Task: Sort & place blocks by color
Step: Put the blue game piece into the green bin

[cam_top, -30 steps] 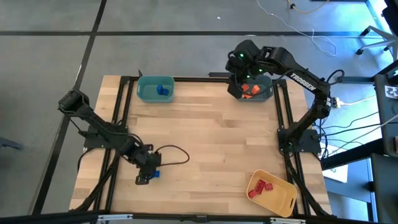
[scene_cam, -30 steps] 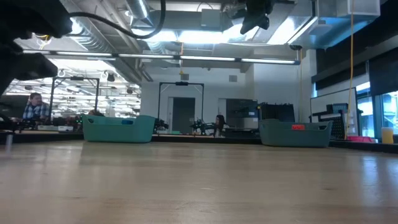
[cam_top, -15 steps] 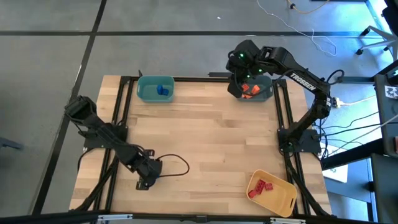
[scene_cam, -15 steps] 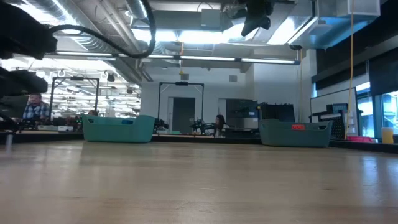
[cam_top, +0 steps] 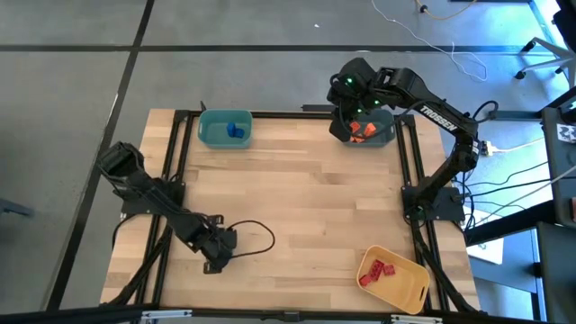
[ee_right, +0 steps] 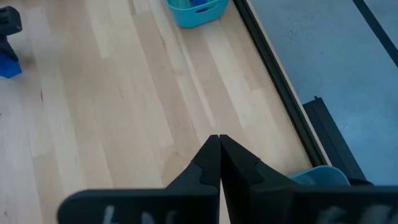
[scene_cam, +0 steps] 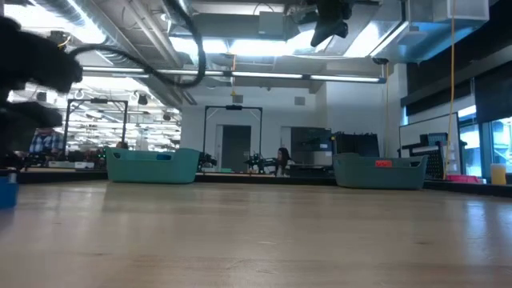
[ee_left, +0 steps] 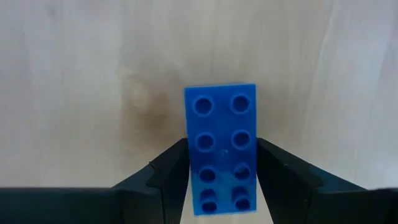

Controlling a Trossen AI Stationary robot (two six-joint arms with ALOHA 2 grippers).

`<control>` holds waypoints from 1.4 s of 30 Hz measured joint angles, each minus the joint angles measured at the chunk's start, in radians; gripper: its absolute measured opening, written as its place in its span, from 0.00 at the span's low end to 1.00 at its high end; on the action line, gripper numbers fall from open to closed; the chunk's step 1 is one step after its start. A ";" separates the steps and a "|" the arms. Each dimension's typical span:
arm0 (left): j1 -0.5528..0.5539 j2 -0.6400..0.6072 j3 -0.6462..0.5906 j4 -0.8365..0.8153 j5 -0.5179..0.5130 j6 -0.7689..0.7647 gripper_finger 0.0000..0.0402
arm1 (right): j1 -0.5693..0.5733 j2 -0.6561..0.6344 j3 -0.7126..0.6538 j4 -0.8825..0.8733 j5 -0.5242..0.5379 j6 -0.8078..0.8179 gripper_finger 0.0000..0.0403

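- Looking straight down first: left gripper (cam_top: 214,262) parked low near the table's (cam_top: 297,207) 7 o'clock corner, blue block hidden under it from up here. Right gripper (cam_top: 346,129) hanging over the grey-blue bin (cam_top: 385,137) at about 1 o'clock, orange blocks (cam_top: 362,131) showing inside. Teal bin (cam_top: 211,133) at 11 o'clock with blue blocks (cam_top: 237,130) in it. Yellow bin (cam_top: 405,281) down at 5 o'clock holding red blocks (cam_top: 376,271).
- Dropping to table height: teal bin (scene_cam: 152,166) at 9 o'clock and grey-blue bin (scene_cam: 381,171) at 3 o'clock along the far edge, a bit of orange (scene_cam: 383,163) peeking over the second one's rim. Sliver of blue block (scene_cam: 7,191) at the far 9 o'clock edge, under a blurry dark arm. Right gripper (scene_cam: 327,24) up at 12 o'clock, well above the bins. People seated in the room behind, too far off to say more.
- Peeking through the left wrist: oblong blue block (ee_left: 221,146) flat on the wood, studs up, eight of them in two rows. Both dark fingers (ee_left: 166,171) close along its long sides, but not yet clamped on the block, roughly the near half between them.
- Checking the right wrist: fingers (ee_right: 208,165) squeezed together with nothing between, just bare table below. Teal bin (ee_right: 196,10) and the far-off blue block (ee_right: 9,64) with the other arm visible beyond; rim of the grey-blue bin (ee_right: 320,175) close by.
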 joint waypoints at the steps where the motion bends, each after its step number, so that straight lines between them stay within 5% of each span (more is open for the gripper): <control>1: -0.001 0.017 0.000 0.009 0.012 -0.011 0.42 | 0.000 0.000 0.000 0.000 0.000 0.000 0.01; 15: 0.011 0.062 0.012 -0.014 -0.003 -0.050 0.33 | 0.000 0.000 0.000 -0.003 0.000 0.000 0.01; 30: 0.158 0.059 0.084 -0.138 -0.082 -0.134 0.33 | 0.000 0.000 0.000 -0.003 -0.008 -0.081 0.00; 42: 0.428 -0.187 0.112 -0.302 -0.280 -0.085 0.33 | 0.000 0.000 -0.001 -0.040 -0.210 -0.252 0.00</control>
